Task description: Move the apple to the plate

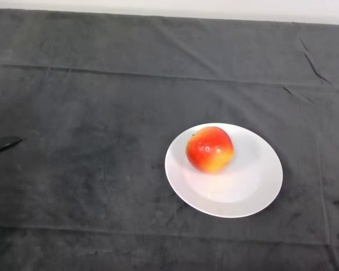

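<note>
The apple point(209, 149) sits on the white plate point(254, 192), left of its centre, so the task appears complete, while only a dark tip of the left hand point(3, 144) shows at the frame's left edge, well apart, its finger state indeterminable.

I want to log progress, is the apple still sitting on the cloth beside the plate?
No, the apple rests on the white plate, toward its upper left part, not on the cloth.
</note>
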Robot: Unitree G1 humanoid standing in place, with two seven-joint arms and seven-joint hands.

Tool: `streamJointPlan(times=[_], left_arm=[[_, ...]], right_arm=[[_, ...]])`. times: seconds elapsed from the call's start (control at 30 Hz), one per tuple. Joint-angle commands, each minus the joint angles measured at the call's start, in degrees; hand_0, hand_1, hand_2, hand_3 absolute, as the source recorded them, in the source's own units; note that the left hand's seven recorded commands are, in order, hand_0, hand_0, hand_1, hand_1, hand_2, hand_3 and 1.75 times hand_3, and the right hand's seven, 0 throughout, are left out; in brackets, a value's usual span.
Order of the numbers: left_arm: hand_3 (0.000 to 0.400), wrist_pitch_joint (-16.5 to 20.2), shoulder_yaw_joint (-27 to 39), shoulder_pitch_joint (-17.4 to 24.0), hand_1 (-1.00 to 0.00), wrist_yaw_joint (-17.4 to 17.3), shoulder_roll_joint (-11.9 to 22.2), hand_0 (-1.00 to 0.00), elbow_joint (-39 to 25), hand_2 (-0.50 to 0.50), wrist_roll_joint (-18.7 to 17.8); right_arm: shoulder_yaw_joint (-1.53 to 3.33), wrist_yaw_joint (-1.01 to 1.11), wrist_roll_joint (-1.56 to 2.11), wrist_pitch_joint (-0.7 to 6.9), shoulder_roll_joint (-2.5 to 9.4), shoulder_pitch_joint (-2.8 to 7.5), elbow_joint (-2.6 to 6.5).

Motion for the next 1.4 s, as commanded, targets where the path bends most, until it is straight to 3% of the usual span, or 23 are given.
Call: streamJointPlan(times=[0.03, 0.83, 1.4], left_arm=[[0.0, -1.48, 1.65, 1.79, 0.0, 0.44, 2.35, 0.0, 2.6, 0.0, -0.5], [0.0, -7.48, 8.38, -2.77, 0.0, 0.11, 1.57, 0.0, 16.03, 0.0, 1.65], [0.0, -9.0, 9.81, -4.65, 0.0, -0.01, 0.64, 0.0, 19.32, 0.0, 3.46]], right_arm=[[-0.39, -0.01, 0.71, 5.13, 4.26, 6.19, 5.0], [-0.44, -0.01, 0.67, 4.98, 4.22, 6.13, 5.21], [-0.55, -0.02, 0.57, 4.89, 4.2, 6.09, 5.35]])
